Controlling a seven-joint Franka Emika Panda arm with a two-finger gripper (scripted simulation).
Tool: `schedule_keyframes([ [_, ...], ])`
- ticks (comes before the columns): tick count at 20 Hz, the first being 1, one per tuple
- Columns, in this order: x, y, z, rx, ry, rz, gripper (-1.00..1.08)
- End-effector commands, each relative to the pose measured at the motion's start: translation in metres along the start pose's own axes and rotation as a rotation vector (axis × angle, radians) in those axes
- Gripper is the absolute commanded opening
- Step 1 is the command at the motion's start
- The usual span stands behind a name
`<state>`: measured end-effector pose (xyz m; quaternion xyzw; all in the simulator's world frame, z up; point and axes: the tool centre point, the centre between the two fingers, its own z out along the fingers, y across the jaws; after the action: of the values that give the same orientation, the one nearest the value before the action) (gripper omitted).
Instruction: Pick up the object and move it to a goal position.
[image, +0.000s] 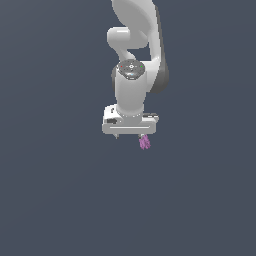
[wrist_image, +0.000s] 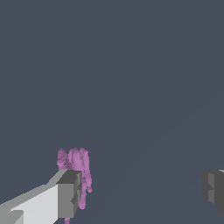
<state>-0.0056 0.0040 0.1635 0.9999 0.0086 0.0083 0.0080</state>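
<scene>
The object (image: 145, 142) is a small purple-pink lumpy thing with several finger-like lobes. In the exterior view it sits just below the white gripper's end toward that view's right. My gripper (image: 130, 135) points down over the dark grey surface and is open, with its jaws spread wide. In the wrist view the object (wrist_image: 78, 162) lies right against one grey fingertip (wrist_image: 69, 194), partly hidden behind it, and not between the two fingers. The other fingertip (wrist_image: 213, 187) is far from it. The gap between the fingers (wrist_image: 142, 190) holds nothing. I cannot tell whether the near finger touches the object.
The white Panda arm (image: 134, 60) rises behind the gripper toward the top of the exterior view. A plain dark grey surface (image: 60, 190) spreads all around. No goal marker shows.
</scene>
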Motion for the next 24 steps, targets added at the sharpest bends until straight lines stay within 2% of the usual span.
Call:
schedule_keyframes([
  [1,-0.009,-0.015,0.010,0.003,-0.003,-0.020,1.00],
  [6,-0.034,-0.049,0.033,0.010,-0.009,-0.068,1.00],
  [11,-0.052,-0.071,0.048,0.015,-0.014,-0.101,1.00],
  [16,-0.060,-0.079,0.054,0.017,-0.015,-0.115,1.00],
  [24,-0.060,-0.079,0.065,0.017,-0.016,-0.114,1.00],
])
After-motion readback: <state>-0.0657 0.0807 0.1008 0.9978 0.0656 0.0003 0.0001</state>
